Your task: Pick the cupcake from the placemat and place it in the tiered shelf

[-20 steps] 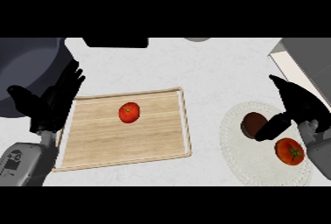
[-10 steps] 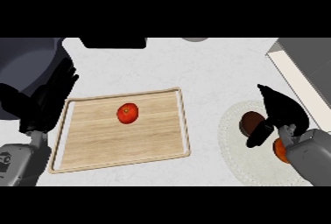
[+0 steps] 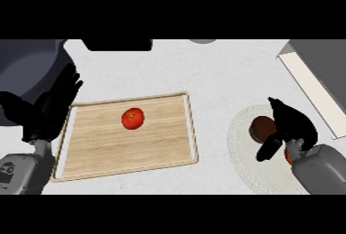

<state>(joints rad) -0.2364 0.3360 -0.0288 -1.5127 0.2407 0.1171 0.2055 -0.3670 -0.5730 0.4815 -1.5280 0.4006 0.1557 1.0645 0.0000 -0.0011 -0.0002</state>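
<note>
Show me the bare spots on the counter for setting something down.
Free: the strip between the wooden tray and the placemat, and the counter above the tray. Crowded: the placemat, with the cupcake and the right hand over it; the left hand sits at the tray's left edge.

Right hand over brown cupcake on white placemat, tomato on wooden tray, left hand open at left edge

My two hands are matte black: left hand, right hand. Behind them I see smooth, rounded grey forearms.
</note>
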